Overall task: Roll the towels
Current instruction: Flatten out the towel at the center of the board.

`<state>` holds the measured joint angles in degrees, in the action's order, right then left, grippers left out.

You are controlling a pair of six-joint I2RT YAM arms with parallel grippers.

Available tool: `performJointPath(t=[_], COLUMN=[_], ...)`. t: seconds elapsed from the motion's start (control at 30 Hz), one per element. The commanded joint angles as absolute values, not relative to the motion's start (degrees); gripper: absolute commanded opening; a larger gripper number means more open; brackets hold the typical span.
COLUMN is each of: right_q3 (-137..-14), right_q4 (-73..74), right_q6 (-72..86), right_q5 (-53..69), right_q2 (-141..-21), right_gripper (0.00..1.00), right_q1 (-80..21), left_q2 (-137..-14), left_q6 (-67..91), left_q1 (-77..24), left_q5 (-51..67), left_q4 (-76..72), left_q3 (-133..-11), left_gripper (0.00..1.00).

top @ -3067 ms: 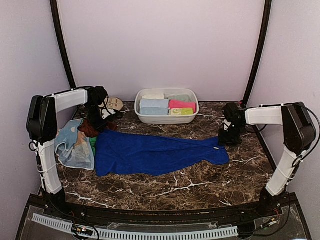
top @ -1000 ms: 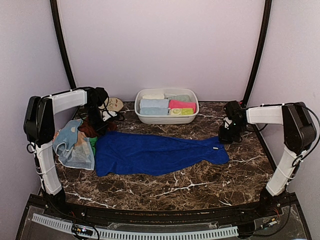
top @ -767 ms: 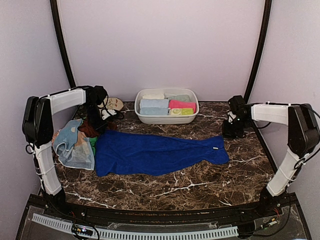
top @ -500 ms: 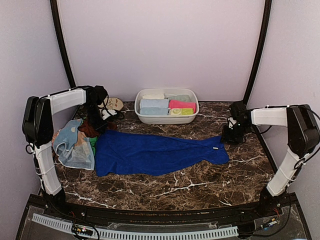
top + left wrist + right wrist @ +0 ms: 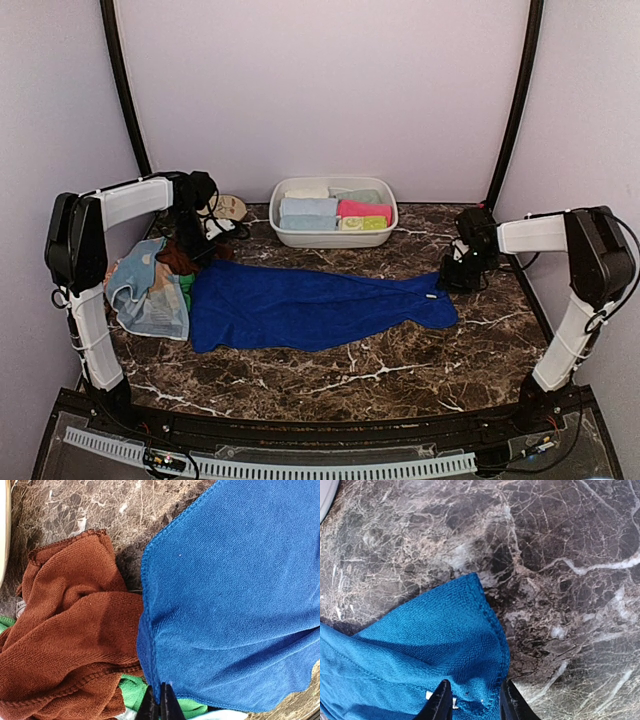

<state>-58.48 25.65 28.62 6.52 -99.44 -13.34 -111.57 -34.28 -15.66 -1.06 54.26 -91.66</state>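
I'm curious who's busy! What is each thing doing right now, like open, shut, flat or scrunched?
Royal blue cloth towel: spread flat, not rolled.
Rust-brown cloth towel: crumpled in a heap.
White oval plastic tub: full of bundled towels.
Left gripper: shut, at blue towel's edge.
Right gripper: open, straddling blue towel's corner.

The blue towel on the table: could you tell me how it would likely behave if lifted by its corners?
Probably floppy: the blue towel lies creased where the left gripper pinches it, so its middle would likely sag. Its textured cloth looks grippy, so the right gripper, open astride a corner, should hold.
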Motion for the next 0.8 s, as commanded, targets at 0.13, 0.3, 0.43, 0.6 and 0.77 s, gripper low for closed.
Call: performJointPath(t=[0.13, 0.3, 0.43, 0.6, 0.77], right_q3=[-57.96, -58.13, -58.13, -56.90, -57.07], right_q4=[23.65, 22.73, 22.98, 21.66, 22.12], right_q6=[28.79, 28.92, 28.83, 29.43, 29.54], right_q5=[7.14, 8.30, 8.30, 8.93, 8.39], right_q2=[-99.91, -99.23, -99.14, -98.90, -98.94], right_gripper=[0.30, 0.18, 0.14, 0.10, 0.02], right_q1=[-13.34, -13.28, -13.35, -13.33, -13.32], left_q2=[-108.37, -108.34, -108.28, -108.19, -108.19], left_q6=[-35.05, -34.97, -35.05, -34.99, -35.11], left_q1=[-16.28, -16.64, -16.78, -16.80, -16.82], left_q5=[-1.78, -2.17, -2.67, -2.81, -3.25], left_q4=[54.65, 54.73, 54.76, 54.89, 54.84], left_q3=[-91.41, -91.48, -91.49, -91.49, -91.49], left_gripper=[0.00, 0.00, 0.00, 0.00, 0.00])
